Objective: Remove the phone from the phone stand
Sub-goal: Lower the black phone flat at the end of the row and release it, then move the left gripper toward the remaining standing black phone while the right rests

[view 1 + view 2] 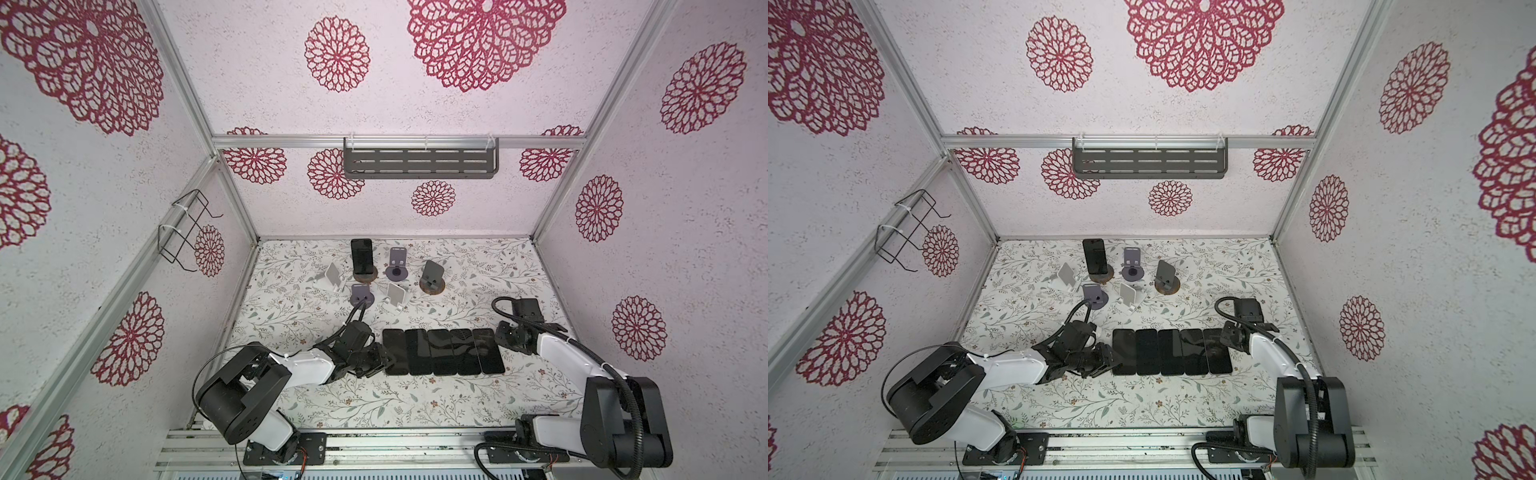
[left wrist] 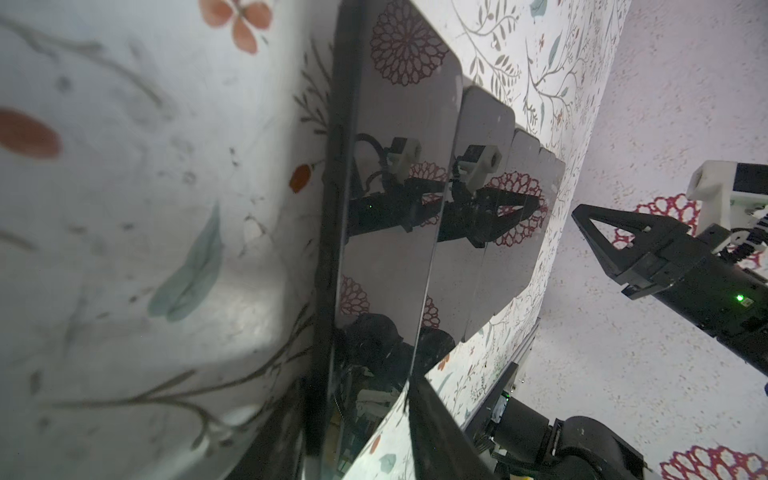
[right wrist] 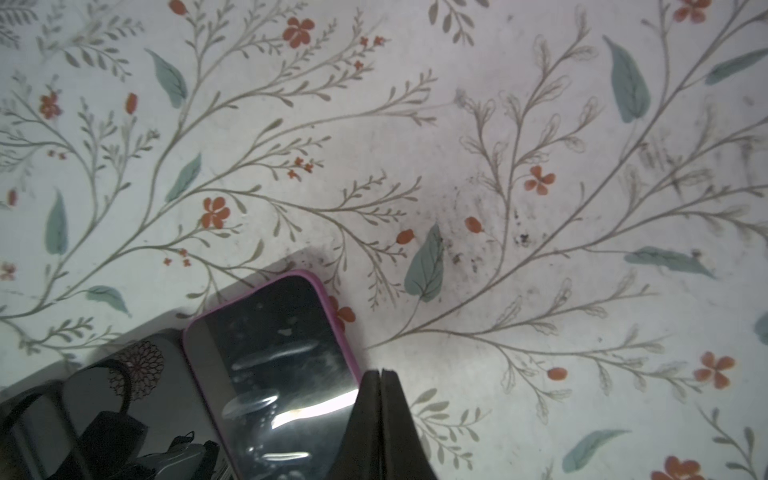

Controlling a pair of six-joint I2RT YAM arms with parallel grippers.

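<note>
A black phone (image 1: 361, 255) (image 1: 1095, 255) stands upright in a phone stand with a round brown base (image 1: 365, 276) (image 1: 1103, 276) at the back of the table. Both grippers are far from it, near the front. My left gripper (image 1: 384, 359) (image 1: 1115, 357) (image 2: 353, 399) is open, low at the left end of a row of several phones (image 1: 442, 351) lying flat, its jaws astride the nearest phone's (image 2: 395, 208) edge. My right gripper (image 1: 500, 334) (image 3: 380, 370) is shut and empty beside the pink-cased phone (image 3: 270, 353) at the row's right end.
Several empty stands surround the loaded one: white (image 1: 332, 276), purple (image 1: 397, 266), dark on a brown base (image 1: 432, 276), purple (image 1: 361, 293) and white (image 1: 397, 297). A grey shelf (image 1: 419, 162) hangs on the back wall, a wire rack (image 1: 187, 226) on the left wall.
</note>
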